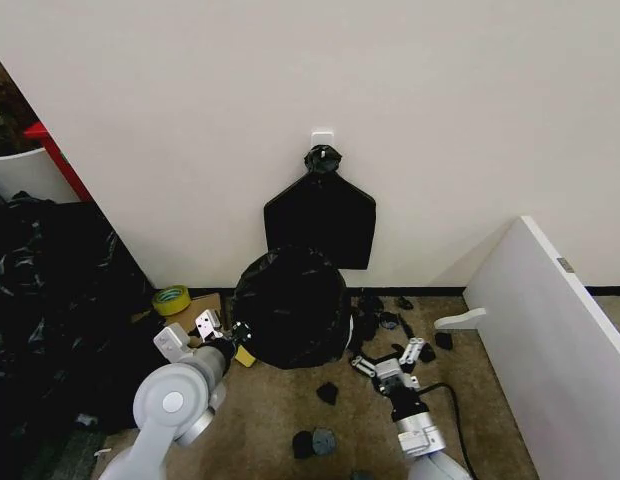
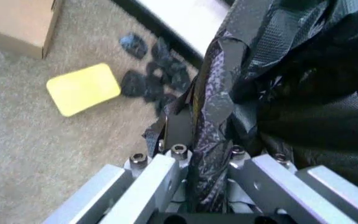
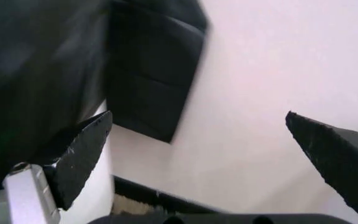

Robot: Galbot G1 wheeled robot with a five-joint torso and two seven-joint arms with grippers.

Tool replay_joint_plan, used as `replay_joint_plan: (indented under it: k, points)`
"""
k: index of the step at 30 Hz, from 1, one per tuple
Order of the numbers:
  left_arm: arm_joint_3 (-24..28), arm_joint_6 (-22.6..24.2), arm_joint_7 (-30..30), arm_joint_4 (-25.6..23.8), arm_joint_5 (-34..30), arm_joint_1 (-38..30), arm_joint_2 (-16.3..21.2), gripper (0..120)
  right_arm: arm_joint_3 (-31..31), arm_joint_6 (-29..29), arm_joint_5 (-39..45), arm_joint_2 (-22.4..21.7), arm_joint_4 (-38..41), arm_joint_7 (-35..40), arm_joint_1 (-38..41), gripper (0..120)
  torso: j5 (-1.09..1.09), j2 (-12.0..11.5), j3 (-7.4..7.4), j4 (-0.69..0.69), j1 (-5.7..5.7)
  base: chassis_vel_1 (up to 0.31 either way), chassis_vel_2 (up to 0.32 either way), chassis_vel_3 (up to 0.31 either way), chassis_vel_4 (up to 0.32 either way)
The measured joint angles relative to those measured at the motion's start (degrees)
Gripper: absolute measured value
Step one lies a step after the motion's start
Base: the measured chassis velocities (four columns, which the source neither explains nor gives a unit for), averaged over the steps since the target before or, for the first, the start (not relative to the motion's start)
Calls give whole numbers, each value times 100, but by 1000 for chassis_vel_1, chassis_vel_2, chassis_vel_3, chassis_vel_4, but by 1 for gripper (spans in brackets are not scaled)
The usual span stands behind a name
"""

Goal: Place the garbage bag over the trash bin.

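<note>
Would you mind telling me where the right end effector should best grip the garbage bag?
Probably the bag's loose right edge, approached from its right side. The left end effector already pinches the left edge, while the right end effector sits open beside it.

I'm looking at a plain cream wall with a dark baseboard running along its foot. The floor is brown carpet, littered with small black scraps. A white hook on the wall carries a flat black bag with a knotted top. To my right, a white panel leans in. On my left, a yellow tape roll sits by a cardboard box. Light is even and soft.
</note>
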Motion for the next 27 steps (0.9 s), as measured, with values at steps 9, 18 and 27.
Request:
replay_joint_plan:
  k: [9,18,27]
  points:
    - [287,145,-64,383,369,18,-109,1,331,254,45,180,168,-88,510,100,0,0,0,3,0,0,0,0,0]
    - [385,309,-96,701,937,11,-302,4,248,920,-238,312,111,-1034,724,100,0,0,0,0,0,0,0,0,0]
    - [326,355,-86,489,1102,206,-288,38,252,930,-297,341,168,-1067,604,100,0,0,-1,1,0,0,0,0,0]
